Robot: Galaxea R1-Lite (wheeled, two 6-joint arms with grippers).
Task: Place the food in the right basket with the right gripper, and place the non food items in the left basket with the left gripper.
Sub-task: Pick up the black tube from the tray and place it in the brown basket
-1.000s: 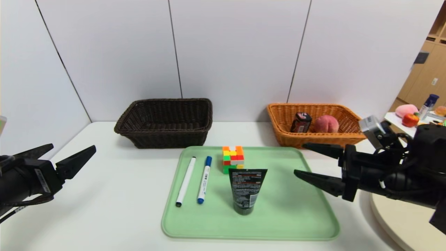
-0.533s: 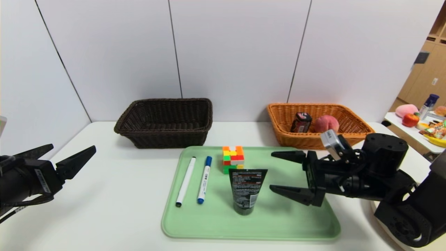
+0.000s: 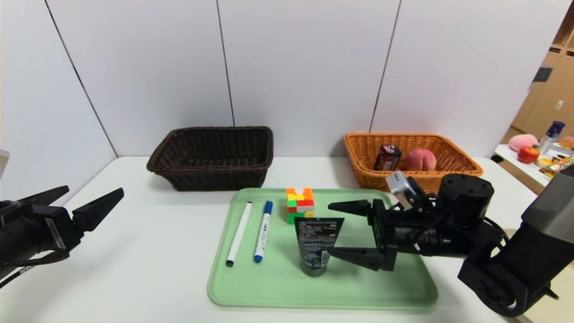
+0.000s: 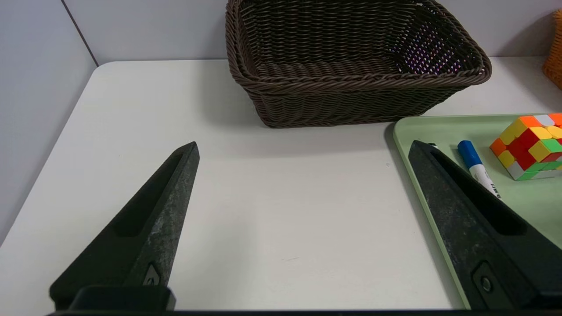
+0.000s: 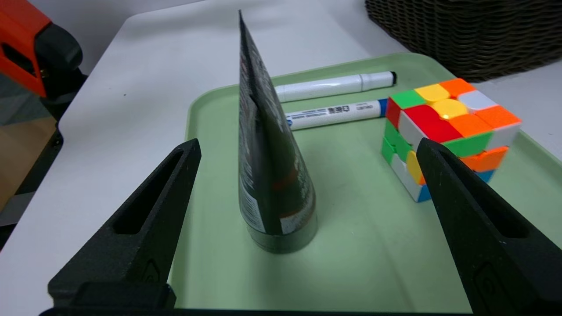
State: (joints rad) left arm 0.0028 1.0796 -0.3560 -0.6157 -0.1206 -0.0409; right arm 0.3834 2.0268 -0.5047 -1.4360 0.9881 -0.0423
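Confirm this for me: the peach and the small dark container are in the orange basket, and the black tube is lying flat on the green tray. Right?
Not quite. The black tube is standing upright on its cap on the green tray, not lying flat; the right wrist view shows this clearly. The rest holds: the peach and the small dark container are in the orange basket.

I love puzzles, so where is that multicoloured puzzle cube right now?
In the head view, the multicoloured puzzle cube sits on the pale green plastic tray, just behind the upright black squeeze tube.
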